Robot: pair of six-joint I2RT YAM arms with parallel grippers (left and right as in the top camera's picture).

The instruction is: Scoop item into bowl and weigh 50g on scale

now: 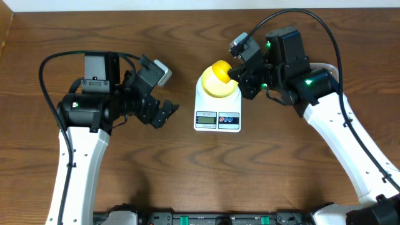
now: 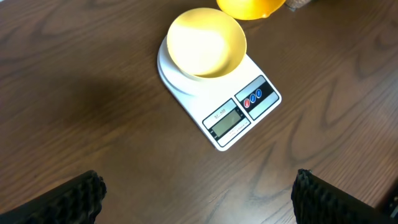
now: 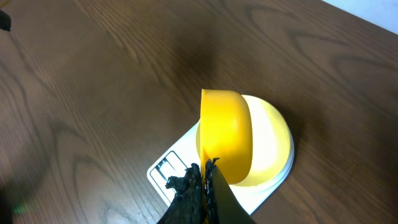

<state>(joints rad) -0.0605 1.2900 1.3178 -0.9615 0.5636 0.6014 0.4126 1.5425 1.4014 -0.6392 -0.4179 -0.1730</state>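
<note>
The white scale (image 1: pixel 217 119) stands mid-table with the pale yellow bowl (image 1: pixel 222 89) on its platform. In the left wrist view the bowl (image 2: pixel 205 40) looks empty on the scale (image 2: pixel 239 115). No beans show in any view. My right gripper (image 1: pixel 240 75) is shut on the handle of a bright yellow scoop (image 3: pixel 225 134). The scoop's head hangs tilted over the bowl (image 3: pixel 270 143). The right gripper's (image 3: pixel 205 171) jaws are pressed together above the scale (image 3: pixel 166 171). My left gripper (image 1: pixel 164 112) stands open and holds nothing, left of the scale, with fingers (image 2: pixel 81 196) wide apart.
Dark wood table (image 1: pixel 187 175) all round the scale. Its back edge (image 1: pixel 187 7) meets a pale wall. Black cables loop above both arms. The scoop (image 2: pixel 249 7) pokes in at the top of the left wrist view.
</note>
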